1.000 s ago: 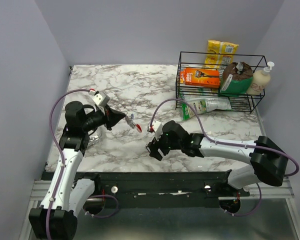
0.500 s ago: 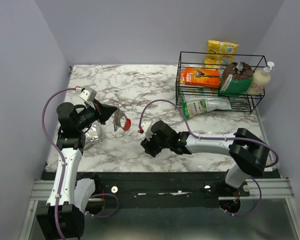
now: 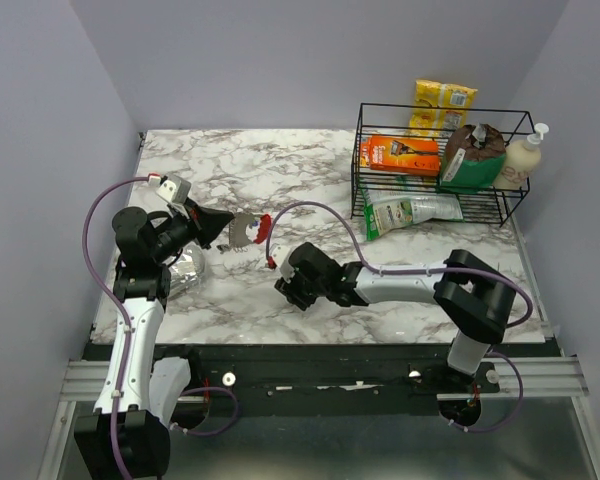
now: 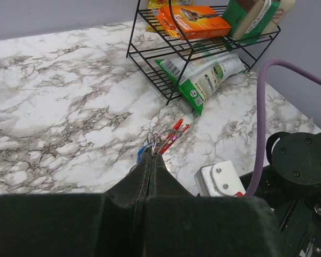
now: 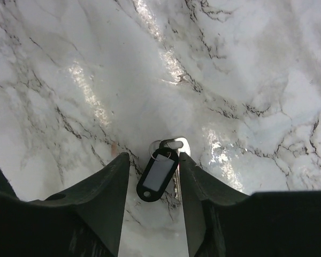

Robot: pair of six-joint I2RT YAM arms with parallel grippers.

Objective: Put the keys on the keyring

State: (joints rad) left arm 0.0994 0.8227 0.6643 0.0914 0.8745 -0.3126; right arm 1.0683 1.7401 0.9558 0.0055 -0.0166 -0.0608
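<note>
The left claw (image 4: 151, 160) is pinched tight on a small bunch at the left of the bench (image 3: 280, 165). The red keyring (image 4: 175, 130) sticks out beyond its tips toward the right, with thin wire loops and a blue-headed key (image 4: 141, 156) at its root. The bunch seems to be held well above the marble.

To the right and nearer, the right claw (image 3: 288, 292) points down with its jaws parted, one on each side of a loose key (image 5: 176, 145) lying flat on the bench. A dark oval tag (image 5: 157, 175) lies partly over the key, and the claw has hold of nothing.

The step in hand looks like picking up this key. Next the jaws need to close on the tag or the head, lift, and carry it left to the keyring's opening. The right arm's purple cable (image 3: 320, 206) arcs close by the keyring and could foul the meeting. Far right, a wire rack (image 3: 435, 107) of groceries stands well apart.
</note>
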